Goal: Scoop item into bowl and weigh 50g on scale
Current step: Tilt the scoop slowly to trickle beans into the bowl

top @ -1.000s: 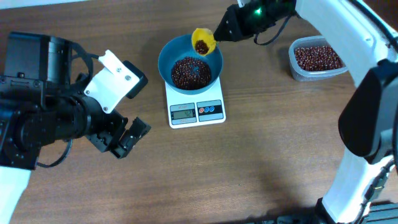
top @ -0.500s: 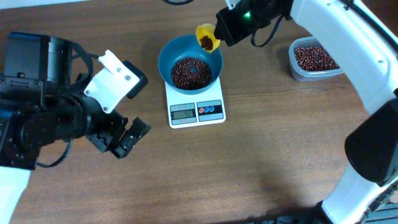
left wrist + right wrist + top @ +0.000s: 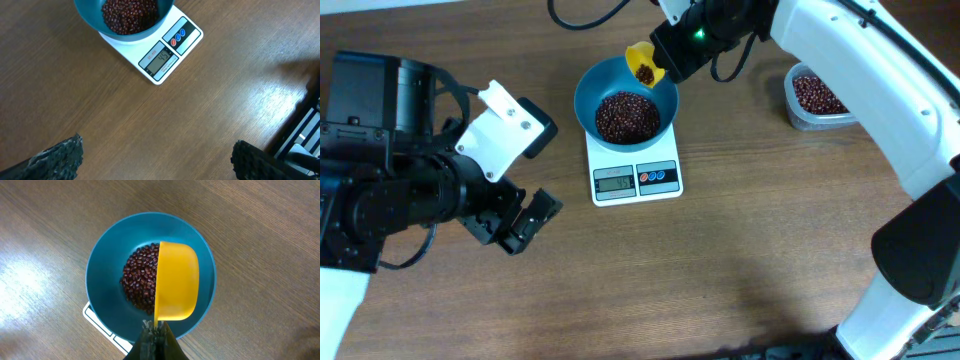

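Note:
The blue bowl [image 3: 625, 103] stands on the white scale [image 3: 636, 175] and holds a heap of red-brown beans [image 3: 626, 115]. My right gripper [image 3: 665, 55] is shut on the handle of a yellow scoop [image 3: 643, 64], tilted over the bowl's far rim with some beans in it. In the right wrist view the scoop [image 3: 175, 282] covers the right half of the bowl [image 3: 105, 275], and the beans [image 3: 140, 277] show to its left. My left gripper [image 3: 525, 222] is open and empty, left of the scale. The left wrist view shows the bowl [image 3: 95, 20] and the scale [image 3: 167, 50].
A clear plastic tub [image 3: 812, 98] of more beans stands at the right, partly hidden by my right arm. The left arm's black body fills the left side of the table.
My right gripper has moved a little left and away with the scoop, tilting it over the bowl's far rim. The left arm has not moved.

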`<state>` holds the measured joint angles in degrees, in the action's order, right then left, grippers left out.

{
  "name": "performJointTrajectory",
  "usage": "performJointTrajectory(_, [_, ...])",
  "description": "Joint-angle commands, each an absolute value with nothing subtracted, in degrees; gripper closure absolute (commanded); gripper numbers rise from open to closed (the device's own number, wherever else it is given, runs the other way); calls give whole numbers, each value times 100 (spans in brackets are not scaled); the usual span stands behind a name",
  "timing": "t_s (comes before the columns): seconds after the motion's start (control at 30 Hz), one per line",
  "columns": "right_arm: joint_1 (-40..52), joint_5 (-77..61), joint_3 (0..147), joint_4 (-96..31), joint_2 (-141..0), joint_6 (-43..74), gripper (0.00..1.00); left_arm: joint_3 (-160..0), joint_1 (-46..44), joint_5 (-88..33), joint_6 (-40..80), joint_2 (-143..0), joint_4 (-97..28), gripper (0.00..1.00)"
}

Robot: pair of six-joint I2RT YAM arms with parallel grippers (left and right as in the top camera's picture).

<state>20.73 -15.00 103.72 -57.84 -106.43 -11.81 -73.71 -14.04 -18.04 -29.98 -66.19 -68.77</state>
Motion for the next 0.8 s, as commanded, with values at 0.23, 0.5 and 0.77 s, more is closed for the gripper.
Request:
performJointTrajectory(0.23, [2104,-1431,10508,-5629,-10492,-1199,96,-7358,-1415,-1863,-2985,-6587,-6866,1])
performJointTrajectory(0.5, [2119,-1435,10516,-5625,-10510,-1197,96,-7358,-1415,-1863,-2985,-6587,-6866,1])
performJointTrajectory(0.77, [2226,-1197,10641,-5612,-10512,-1194,96,-7358,-1415,-1863,-2985,-6587,-6866,1])
